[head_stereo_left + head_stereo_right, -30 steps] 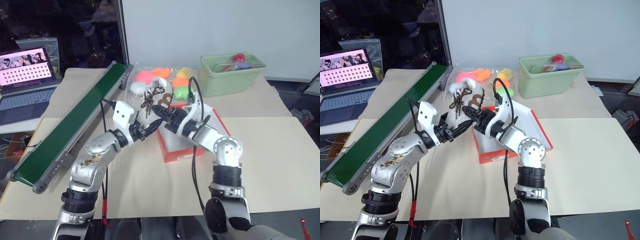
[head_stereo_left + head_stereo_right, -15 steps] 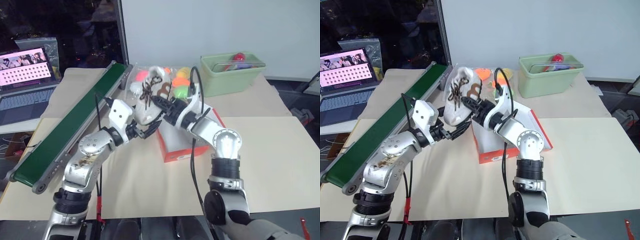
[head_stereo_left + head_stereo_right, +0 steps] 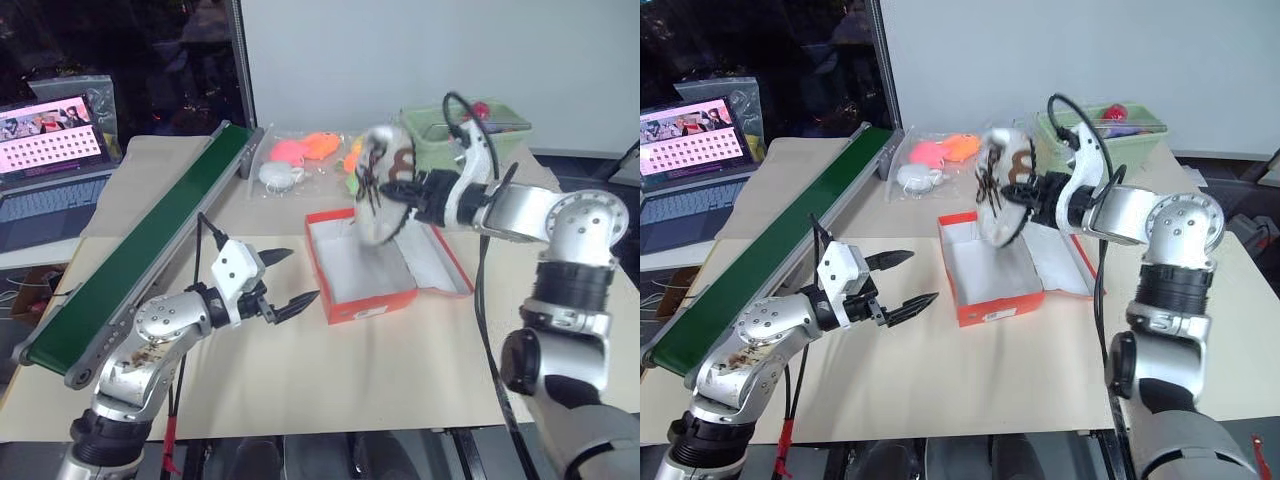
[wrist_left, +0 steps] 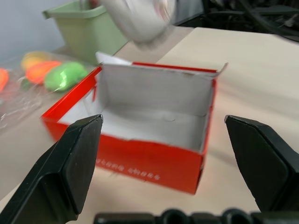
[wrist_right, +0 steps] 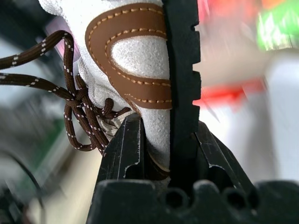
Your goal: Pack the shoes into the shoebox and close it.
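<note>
Handover done: left gripper (image 3: pixel 292 277) now apart, backed off; right gripper (image 5: pixel 168 140) clamped on shoe (image 3: pixel 378 195), carried above open shoebox (image 3: pixel 345 306) w/ lid flat on counter (image 3: pixel 330 375)

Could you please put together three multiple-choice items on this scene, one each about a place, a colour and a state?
1. Where is the shoe?
A. Flat on the green conveyor belt
B. Held in the air above the open shoebox
C. Inside the pale green bin

2. What colour is the inside of the shoebox?
A. White
B. Black
C. Blue

3. How do the left gripper jaws stand?
A. Shut on a shoe
B. Shut on the box lid
C. Open, holding nothing

Answers:
1 B: the right gripper clamps the shoe by its sole and side, over the box.
2 A: the left wrist view shows white inner walls and an orange-red outside.
3 C: its fingers are spread apart beside the box, with nothing between them.
</note>
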Motion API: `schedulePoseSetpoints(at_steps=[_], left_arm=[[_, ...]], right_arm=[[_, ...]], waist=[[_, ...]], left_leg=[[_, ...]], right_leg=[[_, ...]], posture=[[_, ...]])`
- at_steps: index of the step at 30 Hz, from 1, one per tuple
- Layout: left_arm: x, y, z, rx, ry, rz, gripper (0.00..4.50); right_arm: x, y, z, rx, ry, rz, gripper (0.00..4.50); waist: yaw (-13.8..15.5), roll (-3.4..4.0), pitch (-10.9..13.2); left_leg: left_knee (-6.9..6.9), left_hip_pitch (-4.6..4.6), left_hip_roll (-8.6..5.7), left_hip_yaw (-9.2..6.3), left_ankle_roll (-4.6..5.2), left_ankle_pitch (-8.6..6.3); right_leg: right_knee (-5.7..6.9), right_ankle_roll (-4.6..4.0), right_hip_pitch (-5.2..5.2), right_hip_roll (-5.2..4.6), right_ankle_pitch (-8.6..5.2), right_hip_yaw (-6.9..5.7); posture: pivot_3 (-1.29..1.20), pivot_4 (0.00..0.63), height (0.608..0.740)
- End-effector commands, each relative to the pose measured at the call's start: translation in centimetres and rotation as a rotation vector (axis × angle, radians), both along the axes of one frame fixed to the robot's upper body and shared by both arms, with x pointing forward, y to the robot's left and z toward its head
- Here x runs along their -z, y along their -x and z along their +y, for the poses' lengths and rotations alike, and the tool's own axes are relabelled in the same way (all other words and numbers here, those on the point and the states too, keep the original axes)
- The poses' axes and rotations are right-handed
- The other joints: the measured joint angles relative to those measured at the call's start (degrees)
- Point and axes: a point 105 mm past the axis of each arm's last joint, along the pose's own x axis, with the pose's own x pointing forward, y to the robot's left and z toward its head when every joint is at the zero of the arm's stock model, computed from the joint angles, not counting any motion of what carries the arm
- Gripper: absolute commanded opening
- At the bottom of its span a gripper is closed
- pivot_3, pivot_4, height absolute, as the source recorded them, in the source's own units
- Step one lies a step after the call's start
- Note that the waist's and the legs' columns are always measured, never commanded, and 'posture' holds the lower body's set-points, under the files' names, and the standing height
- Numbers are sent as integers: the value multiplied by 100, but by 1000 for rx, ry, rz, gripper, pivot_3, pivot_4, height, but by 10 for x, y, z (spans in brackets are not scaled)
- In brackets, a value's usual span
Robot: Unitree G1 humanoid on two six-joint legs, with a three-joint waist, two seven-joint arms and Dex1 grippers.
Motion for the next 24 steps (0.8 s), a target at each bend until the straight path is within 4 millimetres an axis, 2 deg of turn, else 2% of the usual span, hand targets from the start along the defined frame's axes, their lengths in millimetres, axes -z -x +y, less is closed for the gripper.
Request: schedulePoseSetpoints(at_steps=[1,9,17,23,24], left_arm=[[-13,3,-9,47,6,-69,4482],[-11,5,-14,63,6,-67,4482],[-11,4,-14,44,20,-66,4482],[-15,3,-13,25,28,-80,4482],[-15,4,-13,24,27,-81,4500]], right_arm=[[13,4,-1,-51,118,65,1114],[57,-11,-18,-37,321,139,1114],[73,-28,-10,-105,404,98,1114],[86,-33,-4,-130,426,105,1114],[86,-32,-3,-134,422,105,1747]], waist=[[4,0,0],[31,3,4],[26,6,6],[29,8,7],[30,7,7]], left_leg=[[0,-2,0,0,0,0],[3,-8,-3,0,0,0],[4,-9,-3,0,0,0],[4,-7,-3,0,0,0],[4,-7,-4,0,0,0]], right_leg=[[-2,0,-1,0,0,0],[-4,3,-3,-3,1,0],[-4,4,-5,-3,1,0],[2,4,-6,-3,2,0],[2,4,-6,-3,2,0]], posture=[[0,150,729],[0,150,729],[0,150,729],[0,150,729],[0,150,729]])
